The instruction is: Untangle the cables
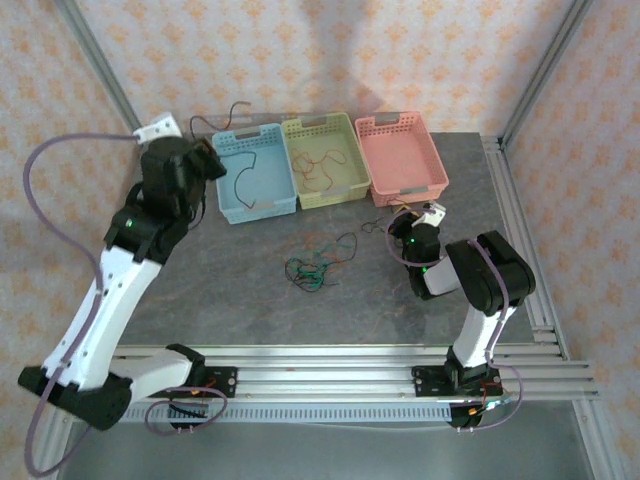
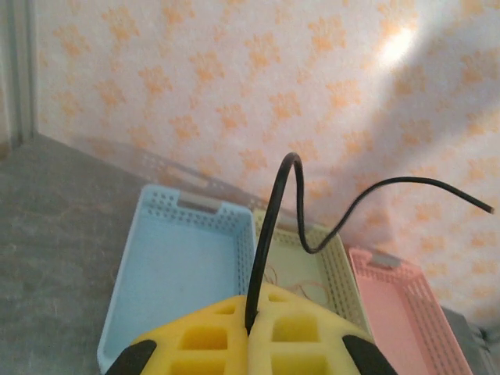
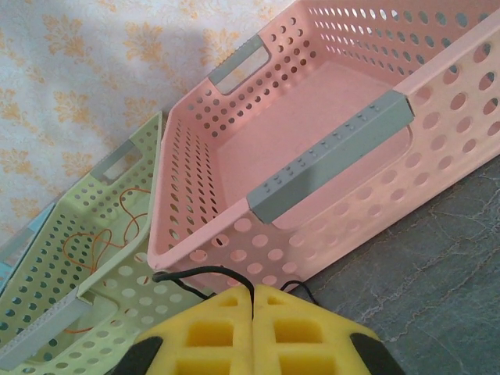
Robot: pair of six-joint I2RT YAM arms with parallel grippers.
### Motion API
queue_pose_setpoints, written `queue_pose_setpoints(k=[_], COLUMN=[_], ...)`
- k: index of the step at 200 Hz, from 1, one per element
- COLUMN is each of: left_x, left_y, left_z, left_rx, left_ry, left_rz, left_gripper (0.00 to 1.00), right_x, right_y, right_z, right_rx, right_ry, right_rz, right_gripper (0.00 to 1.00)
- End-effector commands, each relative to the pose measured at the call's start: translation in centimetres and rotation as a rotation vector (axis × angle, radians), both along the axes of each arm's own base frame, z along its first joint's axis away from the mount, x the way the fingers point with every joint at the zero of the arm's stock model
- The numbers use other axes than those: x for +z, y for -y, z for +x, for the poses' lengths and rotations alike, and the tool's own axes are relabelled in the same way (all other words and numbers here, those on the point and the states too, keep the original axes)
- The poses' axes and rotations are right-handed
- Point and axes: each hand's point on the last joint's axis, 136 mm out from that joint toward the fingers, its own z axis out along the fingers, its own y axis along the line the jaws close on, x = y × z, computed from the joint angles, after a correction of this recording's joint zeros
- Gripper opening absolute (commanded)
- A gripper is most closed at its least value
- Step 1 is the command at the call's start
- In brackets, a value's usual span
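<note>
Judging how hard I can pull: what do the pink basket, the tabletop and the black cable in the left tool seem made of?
Pink basket: moulded plastic, matte; evenly perforated walls.
Tabletop: grey stone or stone-look laminate, unclear which; pale veining, slight sheen.
Black cable: thin wire in smooth, probably plastic or rubber sheath; it arcs springily above the left tool.

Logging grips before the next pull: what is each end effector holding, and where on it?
Left end effector pinches a black cable back from its free end. Right end effector seems to pinch a second black cable mid-length.
</note>
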Motion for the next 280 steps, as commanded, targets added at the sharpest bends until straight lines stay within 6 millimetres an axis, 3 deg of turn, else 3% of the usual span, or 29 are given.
queue_pose_setpoints(k=[1, 38, 71, 86, 108, 123, 139, 154, 162, 198, 223, 245, 280], left_x=[-1.4, -2.4, -5.5, -7.8, -13.0, -17.1, -19.2, -20.0, -18.8, -17.5, -18.1, -20.5, -25.8], left_y=[-1.9, -2.3, -2.5, -2.4, -2.3, -1.9, -0.9, -0.5, -0.7, 0.4, 4.0, 8.7, 14.1], left_z=[2.8, 7.9, 12.1, 14.2, 16.6, 17.2, 16.8, 15.8, 14.7, 9.7, 5.9, 2.8, -0.5], left_rx=[0.111, 0.146, 0.178, 0.179, 0.178, 0.157, 0.105, 0.081, 0.078, 0.014, -0.119, -0.291, -0.464], left_ry=[-0.092, -0.094, -0.155, -0.196, -0.350, -0.471, -0.516, -0.532, -0.507, -0.411, -0.384, -0.455, -0.605], left_rz=[0.090, 0.057, 0.076, 0.104, 0.143, 0.131, 0.097, 0.074, 0.065, -0.033, -0.041, 0.029, 0.122], left_gripper=[0.00, 0.00, 0.00, 0.00, 0.00, 0.23, 0.44, 0.56, 0.61, 0.64, 0.67, 0.67, 0.67], right_x=[0.7, 0.6, 0.5, 0.5, 0.6, 0.6, 0.7, 0.7, 0.6, 0.5, 0.4, 0.4, 0.4], right_y=[-0.4, -0.7, -0.9, -1.0, -1.1, -1.2, -0.9, -1.0, -1.2, -1.3, -1.4, -1.3, -1.3], right_z=[0.7, 0.8, 0.9, 0.9, 1.0, 1.0, 1.0, 1.0, 1.1, 1.1, 1.0, 1.0, 1.0], right_rx=[0.014, 0.027, 0.031, 0.036, 0.042, 0.050, 0.035, 0.037, 0.048, 0.051, 0.053, 0.052, 0.052], right_ry=[0.022, 0.019, 0.016, 0.015, 0.017, 0.018, 0.020, 0.016, 0.015, 0.016, 0.012, 0.012, 0.013], right_rz=[0.027, 0.037, 0.044, 0.047, 0.051, 0.039, 0.028, 0.032, 0.042, 0.052, 0.052, 0.051, 0.051], right_gripper=[0.00, 0.00, 0.00, 0.00, 0.00, 0.00, 0.00, 0.00, 0.00, 0.00, 0.00, 0.00, 0.00])
